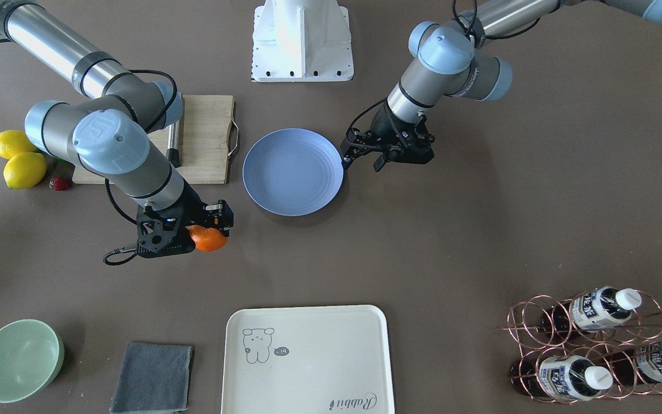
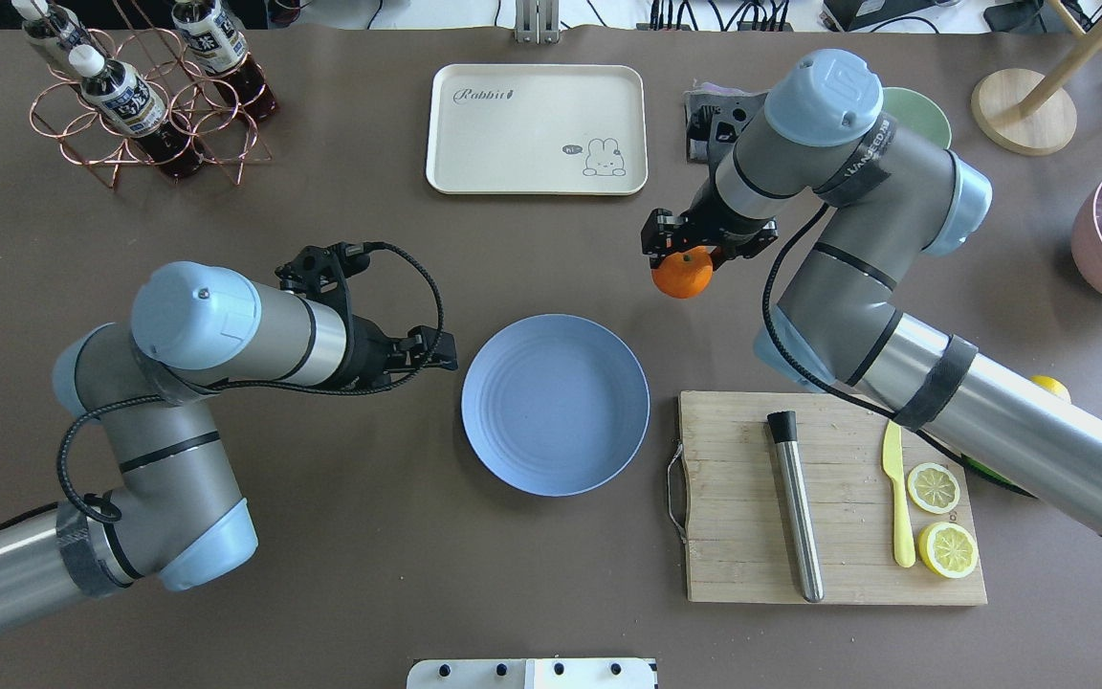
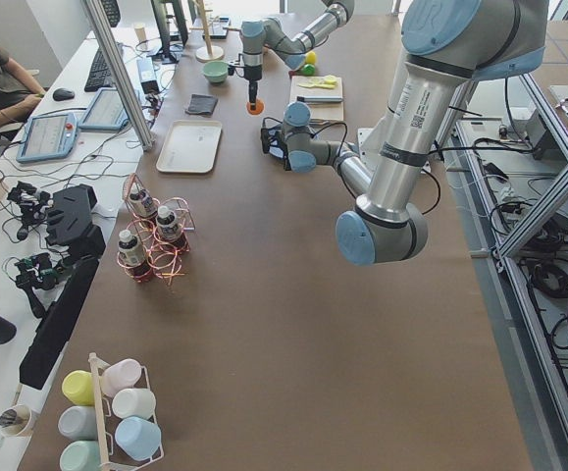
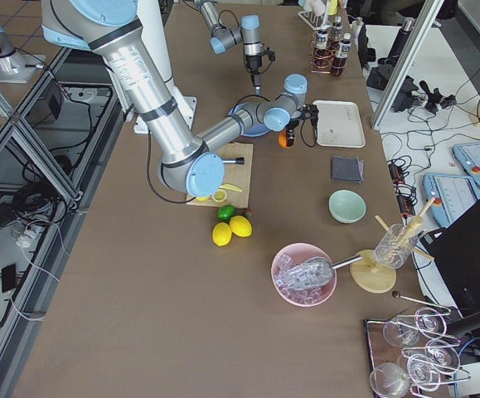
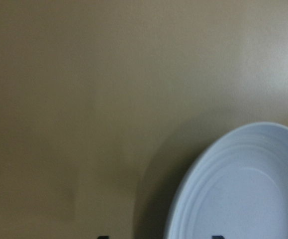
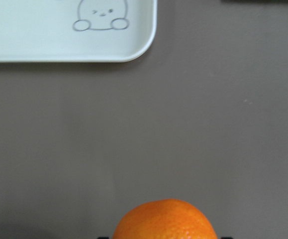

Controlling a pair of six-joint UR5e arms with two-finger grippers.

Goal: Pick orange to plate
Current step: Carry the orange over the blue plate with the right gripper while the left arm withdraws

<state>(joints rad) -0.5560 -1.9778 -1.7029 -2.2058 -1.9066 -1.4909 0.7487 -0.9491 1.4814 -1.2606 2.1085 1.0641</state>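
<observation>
The orange (image 2: 683, 275) sits between the fingers of my right gripper (image 2: 686, 258), which is shut on it over the brown table, beyond the plate and to its right. In the front view the orange (image 1: 210, 239) shows below the right gripper (image 1: 207, 229). The right wrist view has the orange (image 6: 164, 220) at its bottom edge. The round periwinkle plate (image 2: 556, 418) lies bare at the table's middle. My left gripper (image 2: 443, 350) hovers just beside the plate's left rim, open and holding nothing. The left wrist view shows the plate's rim (image 5: 193, 184).
A cream bear tray (image 2: 537, 129) lies at the far side. The wooden cutting board (image 2: 828, 498) holds a metal rod, a yellow knife and lemon slices. Two lemons (image 1: 18, 161), a green bowl (image 1: 18, 359), a grey cloth (image 1: 153, 376) and a bottle rack (image 2: 140, 96) stand around.
</observation>
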